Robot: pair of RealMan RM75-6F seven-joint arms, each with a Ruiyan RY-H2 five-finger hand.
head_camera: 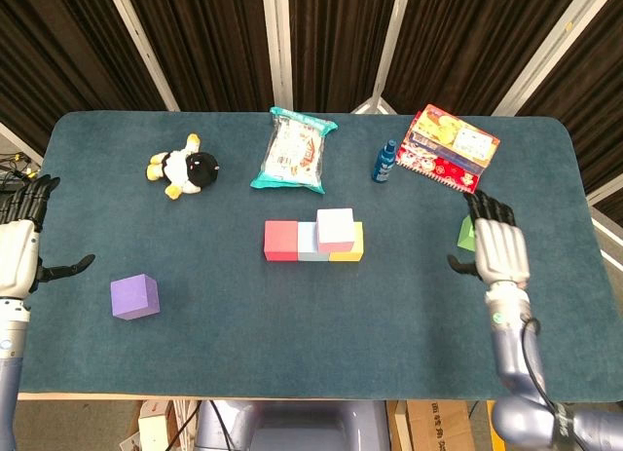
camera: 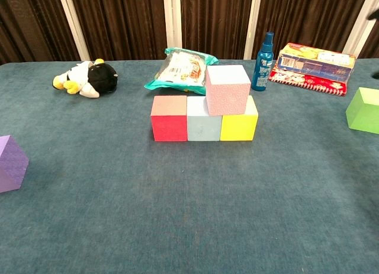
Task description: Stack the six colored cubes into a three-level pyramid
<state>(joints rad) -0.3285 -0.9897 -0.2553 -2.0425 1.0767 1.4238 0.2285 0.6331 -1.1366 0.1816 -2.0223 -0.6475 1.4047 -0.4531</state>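
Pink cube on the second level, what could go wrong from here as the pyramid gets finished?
1. The pink cube sits over the seam of the pale blue cube and yellow cube; setting a neighbour beside it could nudge it off.
2. The right hand partly hides the green cube in the head view, so a grasp might be misjudged.
3. The purple cube lies far left, a long carry.

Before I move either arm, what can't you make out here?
- Green cube: head view, mostly behind the right robot hand; chest view, cut by the right edge.
- Purple cube: chest view, cut by the left edge.
- Left robot hand: head view, cut by the left edge.
- Snack bag print: too small.
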